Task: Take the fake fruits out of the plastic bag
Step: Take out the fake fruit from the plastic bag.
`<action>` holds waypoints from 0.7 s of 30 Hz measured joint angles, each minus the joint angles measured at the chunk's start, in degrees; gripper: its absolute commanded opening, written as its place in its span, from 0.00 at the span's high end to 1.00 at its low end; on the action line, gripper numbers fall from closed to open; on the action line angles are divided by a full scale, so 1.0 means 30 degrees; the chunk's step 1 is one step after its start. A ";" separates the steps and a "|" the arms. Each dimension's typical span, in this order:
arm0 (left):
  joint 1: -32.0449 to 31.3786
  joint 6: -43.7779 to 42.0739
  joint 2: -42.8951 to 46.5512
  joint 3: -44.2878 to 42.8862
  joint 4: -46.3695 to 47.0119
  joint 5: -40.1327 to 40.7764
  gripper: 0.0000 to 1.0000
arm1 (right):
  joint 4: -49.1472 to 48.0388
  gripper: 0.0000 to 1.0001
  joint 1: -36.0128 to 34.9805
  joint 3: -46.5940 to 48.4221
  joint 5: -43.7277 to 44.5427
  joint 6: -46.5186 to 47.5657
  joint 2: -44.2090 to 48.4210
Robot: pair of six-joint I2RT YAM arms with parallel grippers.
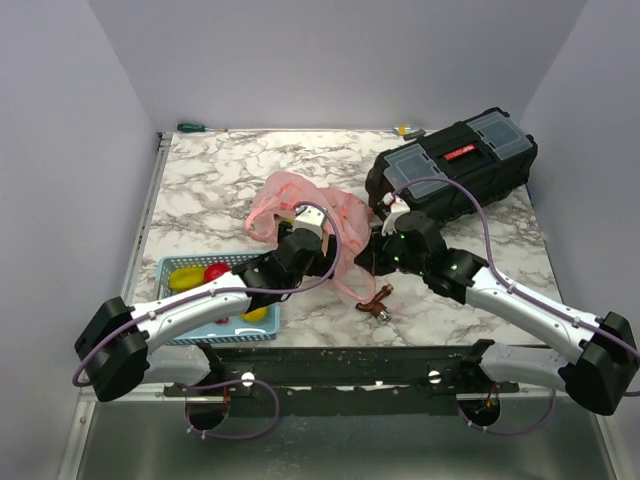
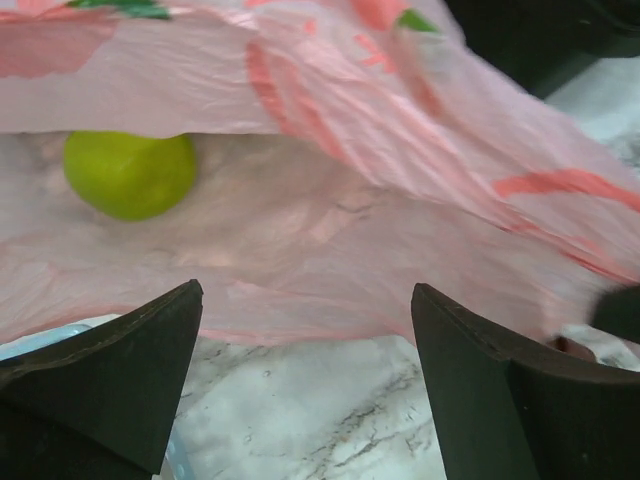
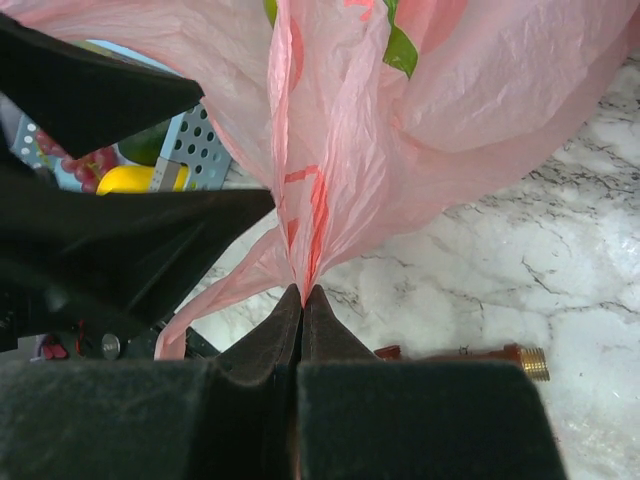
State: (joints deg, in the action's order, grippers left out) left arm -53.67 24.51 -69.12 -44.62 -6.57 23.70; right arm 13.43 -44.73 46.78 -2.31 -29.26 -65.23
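The right claw [image 3: 302, 292] is clamped tight on a gathered fold of the pink plastic bag [image 1: 300, 205], pinching the film between its tips and holding it up off the marble bench [image 1: 220, 170]. Over on the other side, the left claw [image 2: 306, 292] is spread wide with nothing between its fingers, sitting right at the bag's mouth and looking in. And there it is: a green fruit [image 2: 130, 172] inside, lying on the bag's lower layer, up and to the left in the wrist view, with the top layer draped just over it. The bag sits mid-bench, between the light blue basket [image 1: 166, 263] on the left and the black toolbox [image 1: 450, 165] at the far right. In the basket, a yellow fruit [image 1: 185, 277] and a red fruit [image 1: 216, 271] lie side by side, close against the left arm. A small brass-tipped fitting [image 1: 378, 308] lies on the bench by the bag's trailing handle. A green-handled screwdriver [image 1: 195, 127] rests at the far edge
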 measured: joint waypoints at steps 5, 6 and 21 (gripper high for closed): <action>0.1632 0.1384 -0.1392 0.0000 0.0168 0.0474 0.25 | 0.0036 0.99 0.0000 0.0000 0.0102 0.0146 0.0328; 0.2106 0.1632 -0.1632 0.0000 0.0291 0.0452 0.26 | 0.0044 0.99 0.0000 0.0000 0.0109 0.0146 0.0401; 0.3803 -0.0073 -0.6637 -0.3351 0.1093 0.1435 0.21 | 0.0109 0.99 0.0000 0.0000 0.0124 0.0168 0.0663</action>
State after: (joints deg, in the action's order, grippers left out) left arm -42.26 24.29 -89.03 -54.68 -3.29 28.01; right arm 13.76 -44.73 46.78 -1.93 -28.75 -63.24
